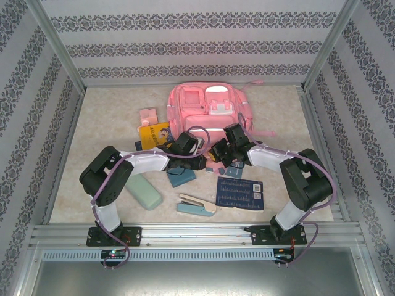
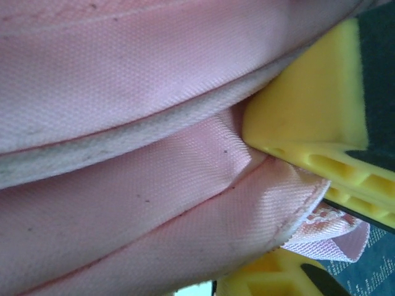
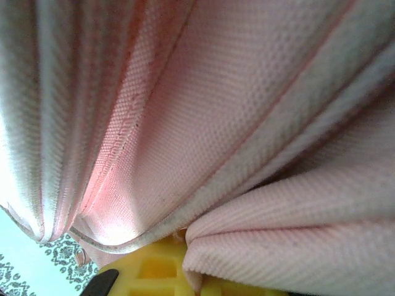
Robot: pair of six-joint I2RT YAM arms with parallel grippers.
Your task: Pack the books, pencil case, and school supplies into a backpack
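Note:
The pink backpack lies flat at the back centre of the table. Both grippers are at its near edge. My left gripper is closing on a fold of the backpack's fabric between its yellow fingers. My right gripper is shut on the pink fabric, which bunches in folds over its lower yellow finger. A yellow book lies left of the backpack and a navy book at the near right. The mint pencil case, the stapler and a teal block lie in front.
A small pink box sits beside the yellow book. Patterned walls close the table on three sides, and a metal rail runs along the near edge. Both arms reach in over the loose items.

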